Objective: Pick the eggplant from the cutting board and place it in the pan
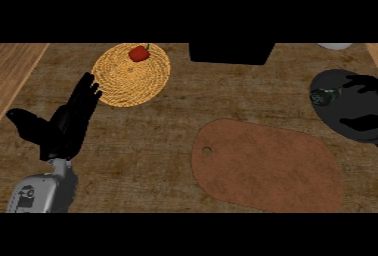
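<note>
The left hand (63, 125) rests at the left side of the tabletop (148, 145), fingers straight and spread, thumb sticking out to the left. It holds nothing. Its fingertips come close to the edge of a round woven mat (131, 75), which carries a small red pepper (139, 53) near its top edge.

The brown cutting board (266, 167) lies low and to the right of the middle, with a small hole near its left edge. Nothing lies on it. There is bare tabletop between the left hand and the board, and more between the mat and the board.

The dark pan (336, 117) sits at the right edge, just above the board. The right hand (362, 102) is over the pan, black on black, with fingers curled. A small dark thing with a green bit, likely the eggplant (323, 96), sits in the pan's left part, just beside those fingers. It is hard to tell if they touch it.

A black box (230, 52) sits at the top edge.
</note>
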Motion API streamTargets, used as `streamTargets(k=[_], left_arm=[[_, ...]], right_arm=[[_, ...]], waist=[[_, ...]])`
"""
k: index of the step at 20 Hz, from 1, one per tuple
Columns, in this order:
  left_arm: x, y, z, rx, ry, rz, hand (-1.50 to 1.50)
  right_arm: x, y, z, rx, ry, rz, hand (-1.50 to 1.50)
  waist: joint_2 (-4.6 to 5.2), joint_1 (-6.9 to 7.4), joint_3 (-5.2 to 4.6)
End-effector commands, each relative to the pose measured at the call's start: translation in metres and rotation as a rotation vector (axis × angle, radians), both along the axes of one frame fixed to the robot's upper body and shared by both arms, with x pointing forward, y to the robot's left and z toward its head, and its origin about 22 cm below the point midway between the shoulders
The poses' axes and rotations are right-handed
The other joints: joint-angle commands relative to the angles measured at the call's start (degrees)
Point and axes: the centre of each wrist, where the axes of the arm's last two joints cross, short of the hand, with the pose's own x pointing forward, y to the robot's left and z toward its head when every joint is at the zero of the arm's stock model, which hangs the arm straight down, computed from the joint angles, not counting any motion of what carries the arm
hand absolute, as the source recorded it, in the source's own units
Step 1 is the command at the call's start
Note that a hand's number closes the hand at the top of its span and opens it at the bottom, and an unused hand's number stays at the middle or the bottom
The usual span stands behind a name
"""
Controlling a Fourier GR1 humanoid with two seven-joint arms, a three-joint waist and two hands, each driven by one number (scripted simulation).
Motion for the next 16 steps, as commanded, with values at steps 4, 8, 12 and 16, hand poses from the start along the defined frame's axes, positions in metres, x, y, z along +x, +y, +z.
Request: streamTargets(k=[4,8,12,16], left_arm=[[0.002,0.006,0.003,-0.011,-0.003,0.015,0.00],[0.001,0.013,-0.001,-0.006,-0.006,0.034,0.00],[0.008,0.008,0.010,0.001,-0.006,0.024,0.00],[0.003,0.010,0.009,-0.004,-0.019,0.032,0.00]], right_arm=[[-0.001,-0.015,0.017,0.277,-0.139,0.013,-1.50],[-0.024,-0.050,0.031,0.472,-0.185,-0.019,-1.50],[-0.043,-0.073,0.039,0.641,-0.205,-0.024,-1.50],[-0.083,-0.112,0.052,0.733,-0.200,0.037,-1.50]], waist=[[-0.23,-0.74,0.05],[-0.16,-1.45,0.07],[0.06,-1.45,0.25],[-0.32,-2.18,0.25]])
